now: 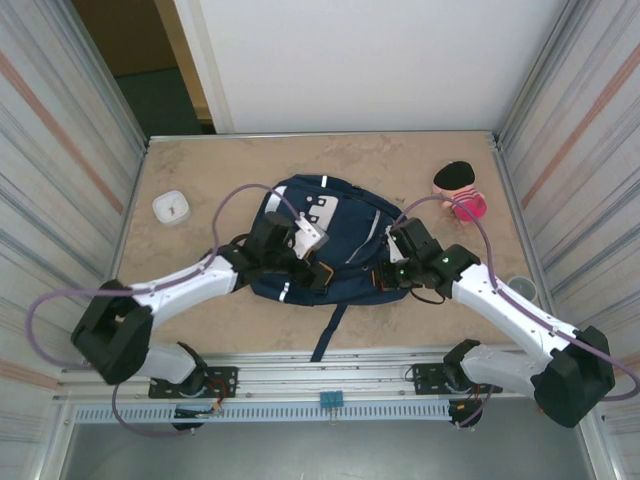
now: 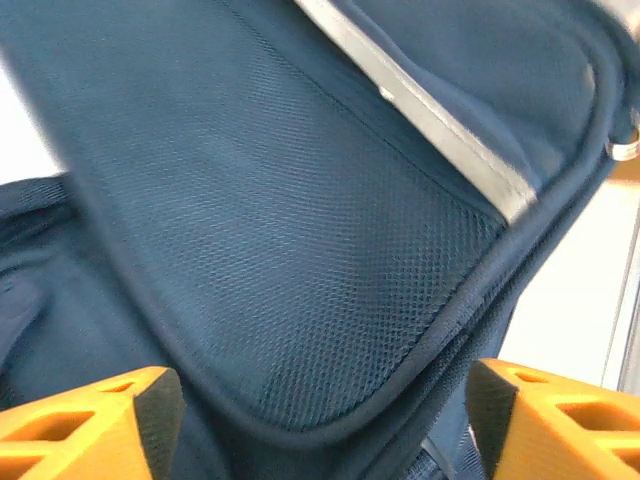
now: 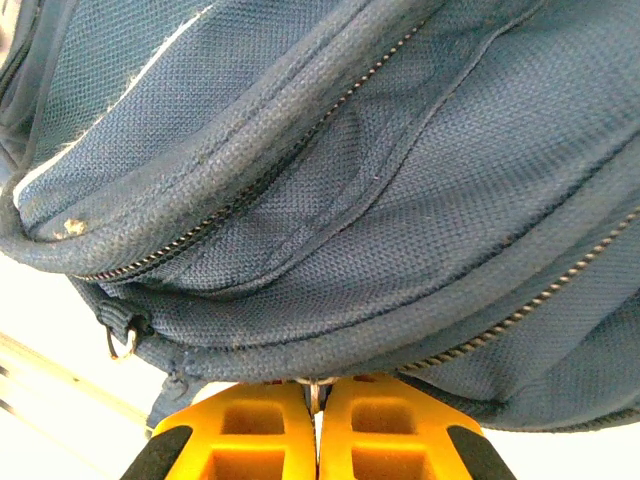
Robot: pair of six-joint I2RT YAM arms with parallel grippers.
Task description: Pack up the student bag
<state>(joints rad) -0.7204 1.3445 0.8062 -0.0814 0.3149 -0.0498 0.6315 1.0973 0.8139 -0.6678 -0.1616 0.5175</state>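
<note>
Drawing zip pull (image 3: 315, 388), pinched in shut right hand (image 3: 317, 410), slowly along student bag (image 1: 330, 215); quickly moving wide-open, empty left hand (image 2: 320, 410).

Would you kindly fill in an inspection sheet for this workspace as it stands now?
Surface: beige marbled table, flat.
Job's things: student bag lying mid-table, one strap over the near edge.
Clutter: white container far left; pink toy far right.
Grippers: left gripper open astride the bag's mesh pocket; right gripper shut on a zip pull.
Cables: purple cables loop over each arm.
Surroundings: ribbed side panels, white back wall.
</note>
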